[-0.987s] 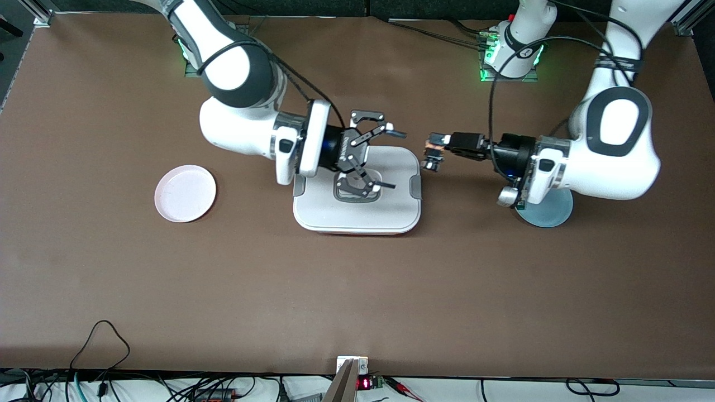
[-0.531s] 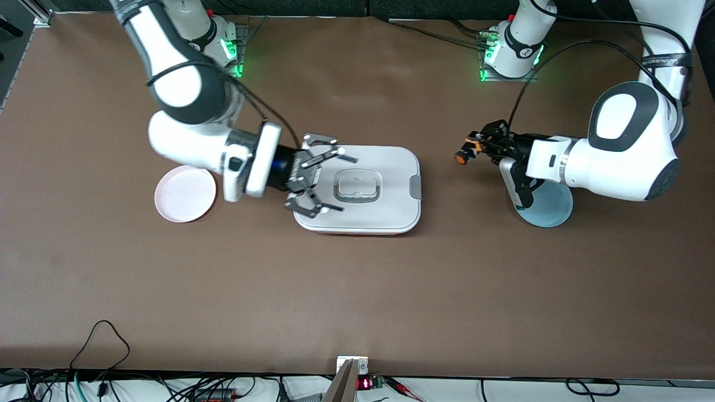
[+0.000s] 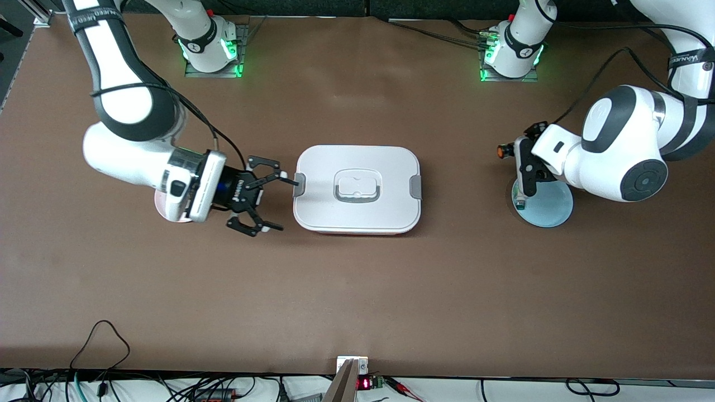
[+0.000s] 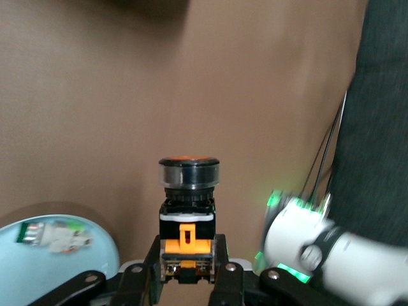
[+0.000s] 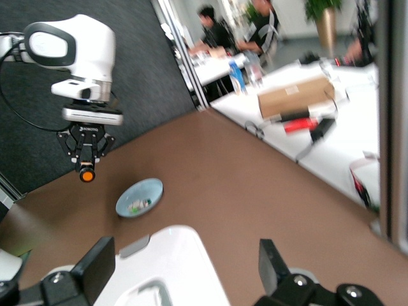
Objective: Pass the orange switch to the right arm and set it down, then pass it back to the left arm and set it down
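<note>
Both arms have drawn apart since a second ago. Back then the right gripper hung over the lid of the box and the left gripper reached in close to the box's edge; now each sits out past its own end of the box.

From the right gripper, whose fingers stand spread wide with nothing between them, the box lies just ahead of the fingertips, one upper fingertip close by the grey side latch. Under the wrist of that arm a pink plate shows only as a sliver of rim.

From the left gripper, the orange switch is right between the fingers, which are clamped on its black-and-orange body; its round orange-faced cap points away from the wrist. In the front view the cap shows as a small orange dot at the gripper's tip, well clear of the box. Below and beside this gripper a pale blue plate rests on the brown table, and the left wrist view shows a small white-grey part with a green tip lying in it.
</note>
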Tool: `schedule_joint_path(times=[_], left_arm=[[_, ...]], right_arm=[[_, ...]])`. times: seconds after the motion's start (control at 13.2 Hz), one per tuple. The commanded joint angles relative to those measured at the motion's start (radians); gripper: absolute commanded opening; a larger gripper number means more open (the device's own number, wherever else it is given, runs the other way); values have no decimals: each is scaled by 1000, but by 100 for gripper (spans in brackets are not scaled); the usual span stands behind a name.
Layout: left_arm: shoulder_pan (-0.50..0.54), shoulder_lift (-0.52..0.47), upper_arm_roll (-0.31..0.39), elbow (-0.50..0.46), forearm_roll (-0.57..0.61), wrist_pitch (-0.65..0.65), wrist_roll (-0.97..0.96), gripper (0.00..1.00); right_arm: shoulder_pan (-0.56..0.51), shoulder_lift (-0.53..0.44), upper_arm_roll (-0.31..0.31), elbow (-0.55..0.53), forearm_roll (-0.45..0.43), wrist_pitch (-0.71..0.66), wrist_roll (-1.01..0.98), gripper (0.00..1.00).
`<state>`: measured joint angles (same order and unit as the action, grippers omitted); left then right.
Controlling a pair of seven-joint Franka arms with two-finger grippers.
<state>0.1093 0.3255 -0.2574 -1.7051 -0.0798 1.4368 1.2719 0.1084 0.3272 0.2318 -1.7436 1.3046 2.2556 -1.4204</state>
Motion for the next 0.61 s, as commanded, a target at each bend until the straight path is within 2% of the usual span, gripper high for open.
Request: schedule_joint_path(times=[0.0, 0.23, 0.46, 0.53], left_arm=[[53, 24, -5, -71, 73, 141, 249, 8], [127, 27, -3, -191, 95, 341, 386, 8], [179, 26, -3, -257, 192, 476, 405, 5], [194, 26, -3, -287, 204, 532, 405, 3]], right_arm=[[-71, -60, 11, -37, -164, -68, 267, 100], [-140, -103, 11, -34, -367, -169, 606, 100], [-144, -125, 11, -31, -658, -204, 939, 100], [-144, -132, 11, -31, -721, -227, 1051, 100]])
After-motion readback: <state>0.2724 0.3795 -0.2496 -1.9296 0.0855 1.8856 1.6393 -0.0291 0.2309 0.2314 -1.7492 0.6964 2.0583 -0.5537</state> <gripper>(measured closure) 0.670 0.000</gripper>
